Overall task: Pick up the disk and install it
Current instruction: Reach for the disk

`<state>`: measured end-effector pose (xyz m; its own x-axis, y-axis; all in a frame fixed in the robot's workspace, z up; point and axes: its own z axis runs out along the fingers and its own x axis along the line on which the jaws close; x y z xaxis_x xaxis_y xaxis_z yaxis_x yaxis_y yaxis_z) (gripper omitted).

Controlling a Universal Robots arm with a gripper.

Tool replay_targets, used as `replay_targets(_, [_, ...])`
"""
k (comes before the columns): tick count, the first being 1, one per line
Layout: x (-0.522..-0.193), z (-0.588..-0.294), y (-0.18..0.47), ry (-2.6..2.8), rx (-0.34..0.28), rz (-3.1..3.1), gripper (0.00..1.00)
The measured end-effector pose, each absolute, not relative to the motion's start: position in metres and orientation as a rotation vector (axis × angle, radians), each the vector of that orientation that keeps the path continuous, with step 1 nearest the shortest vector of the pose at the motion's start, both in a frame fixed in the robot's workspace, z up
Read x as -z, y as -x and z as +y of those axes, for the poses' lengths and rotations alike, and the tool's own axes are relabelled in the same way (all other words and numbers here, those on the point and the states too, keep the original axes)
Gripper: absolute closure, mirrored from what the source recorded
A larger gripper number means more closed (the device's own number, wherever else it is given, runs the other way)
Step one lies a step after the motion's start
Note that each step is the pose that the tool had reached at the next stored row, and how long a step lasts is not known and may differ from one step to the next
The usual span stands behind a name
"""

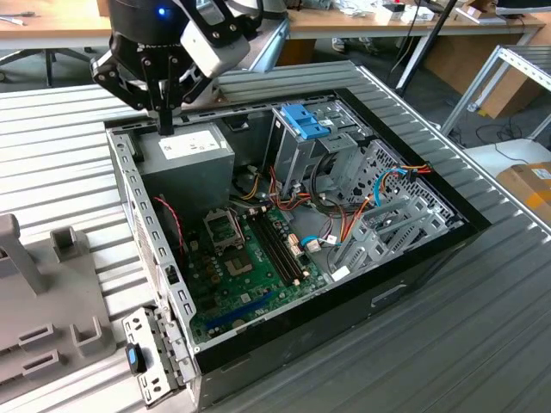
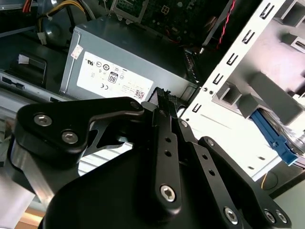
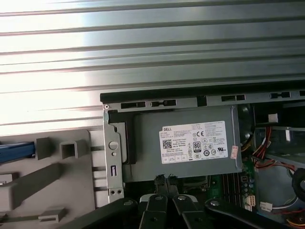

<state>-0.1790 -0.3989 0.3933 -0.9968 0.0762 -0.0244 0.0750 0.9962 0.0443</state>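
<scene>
Ribbed grey metal bench (image 1: 52,146) under open black desktop computer case (image 1: 387,301). Over grey metal power supply box (image 3: 186,143) with white label (image 3: 195,142) of small print and round marks, black pincer (image 1: 164,127), fingers together, empty. Blue-railed disk (image 3: 14,150) among grey plastic fixture blocks (image 3: 74,149) beside case, well apart from pincer.

Table: ribbed grey sheet-metal top (image 1: 52,146), satin finish, with broad bands of glare in the first wrist view.
Power supply: boxy grey metal casing (image 3: 143,157), dull and smooth. Its white paper label (image 3: 195,142) is flat and matt.
Chassis edge: slotted bare-metal strip (image 1: 151,245), bright.
Black gripper (image 2: 163,98): matt black metal links with shiny silver screw heads.
Cage latch: bright blue plastic latch (image 1: 303,120), slightly glossy.
Fixture: moulded grey plastic block (image 1: 39,292), matt.
Green circuit board (image 1: 245,267): semi-gloss.
</scene>
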Motion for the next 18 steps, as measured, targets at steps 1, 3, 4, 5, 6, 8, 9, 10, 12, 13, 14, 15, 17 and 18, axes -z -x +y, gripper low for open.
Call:
replay_targets(1, [-0.393,-0.399,0.18,-0.118,-0.068,3.112,0.89])
replay_targets(3, [-0.393,-0.399,0.182,-0.118,-0.068,3.112,0.89])
replay_targets(4, [-0.393,-0.399,0.183,-0.118,-0.068,3.112,0.89])
replay_targets(5, [-0.393,-0.399,0.184,-0.118,-0.068,3.112,0.89])
replay_targets(6, [-0.393,-0.399,0.186,-0.118,-0.068,3.112,0.89])
replay_targets(8, [-0.393,-0.399,0.188,-0.118,-0.068,3.112,0.89])
replay_targets(9, [-0.393,-0.399,0.189,-0.118,-0.068,3.112,0.89])
replay_targets(10, [-0.393,-0.399,0.19,-0.118,-0.068,3.112,0.89])
replay_targets(12, [-0.393,-0.399,0.193,-0.118,-0.068,3.112,0.89])
replay_targets(13, [-0.393,-0.399,0.194,-0.118,-0.068,3.113,0.89])
replay_targets(14, [-0.393,-0.399,0.195,-0.118,-0.068,3.112,0.89])
replay_targets(15, [-0.393,-0.399,0.198,-0.118,-0.068,3.112,0.89])
replay_targets(17, [-0.393,-0.399,0.204,-0.118,-0.068,3.113,0.89])
replay_targets(18, [-0.393,-0.399,0.206,-0.118,-0.068,3.113,0.89])
